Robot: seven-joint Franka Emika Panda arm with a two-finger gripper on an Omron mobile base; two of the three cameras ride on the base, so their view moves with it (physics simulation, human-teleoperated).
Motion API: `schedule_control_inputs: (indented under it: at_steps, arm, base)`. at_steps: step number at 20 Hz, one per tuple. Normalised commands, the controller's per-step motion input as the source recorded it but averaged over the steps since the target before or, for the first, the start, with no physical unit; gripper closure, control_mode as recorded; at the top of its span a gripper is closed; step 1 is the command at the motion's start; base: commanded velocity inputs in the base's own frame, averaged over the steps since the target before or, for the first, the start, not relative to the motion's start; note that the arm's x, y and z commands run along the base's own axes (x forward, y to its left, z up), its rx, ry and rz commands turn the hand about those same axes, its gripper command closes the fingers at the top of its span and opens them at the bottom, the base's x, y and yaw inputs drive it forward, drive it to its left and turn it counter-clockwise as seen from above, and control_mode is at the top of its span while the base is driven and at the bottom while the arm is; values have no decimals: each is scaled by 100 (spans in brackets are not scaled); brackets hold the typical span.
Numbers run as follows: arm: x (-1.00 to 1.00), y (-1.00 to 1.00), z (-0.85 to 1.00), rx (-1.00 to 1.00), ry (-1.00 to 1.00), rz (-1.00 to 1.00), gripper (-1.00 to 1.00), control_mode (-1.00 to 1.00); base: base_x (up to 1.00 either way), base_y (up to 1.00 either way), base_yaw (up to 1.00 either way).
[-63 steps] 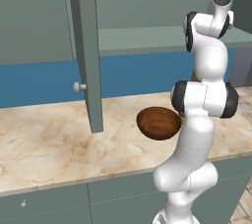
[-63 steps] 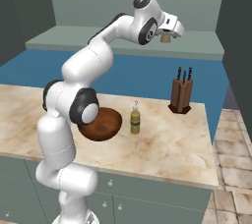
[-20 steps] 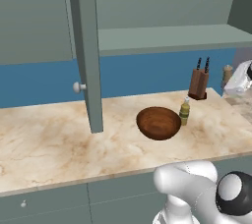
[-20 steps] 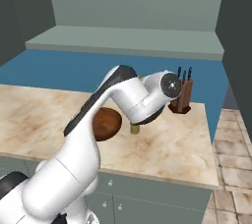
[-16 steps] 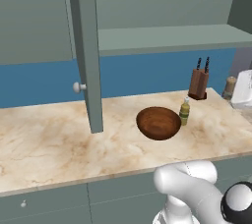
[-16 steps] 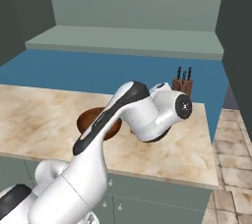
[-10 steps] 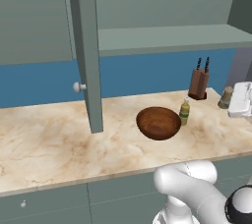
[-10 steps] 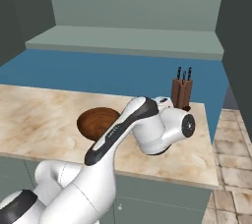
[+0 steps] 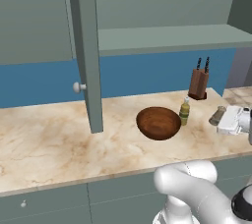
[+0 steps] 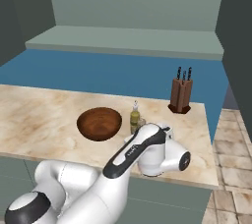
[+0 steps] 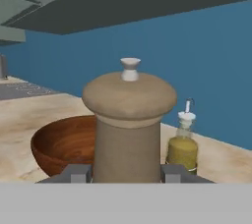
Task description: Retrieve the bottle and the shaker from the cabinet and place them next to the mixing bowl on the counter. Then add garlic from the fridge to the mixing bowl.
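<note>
While hand (image 11: 127,173) grips shaker (image 11: 129,125), bowl (image 11: 66,143), bottle (image 11: 182,145) close behind

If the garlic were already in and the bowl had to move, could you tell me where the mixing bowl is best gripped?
Grip the mixing bowl by its rim, coming down from above on the side away from the bottle. It is much too wide to span, its outer wall curves away, and the bottle stands close beside it, so a pinch over the thin lip seems safest.

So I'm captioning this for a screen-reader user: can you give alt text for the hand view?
A beige-tan tapered shaker with a rounded top stands upright, gripped between the gripper's two fingertips. Behind it on the beige marble counter sit a dark brown wooden mixing bowl and a small olive-green bottle, against a blue wall.
</note>
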Motion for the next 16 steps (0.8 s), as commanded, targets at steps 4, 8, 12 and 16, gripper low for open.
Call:
schedule_control_inputs:
  at_steps: [4, 8, 12, 16]
  arm:
    - [23, 0, -71, -5, 0, 0, 100, -100]
    - [21, 0, -57, -19, 0, 0, 100, -100]
    - [29, 0, -46, -7, -11, 3, 100, -100]
    - [29, 8, -37, 0, 0, 11, 100, -100]
  base:
    - [0, 0, 0]
    - [0, 0, 0]
    - [0, 0, 0]
    - [0, 0, 0]
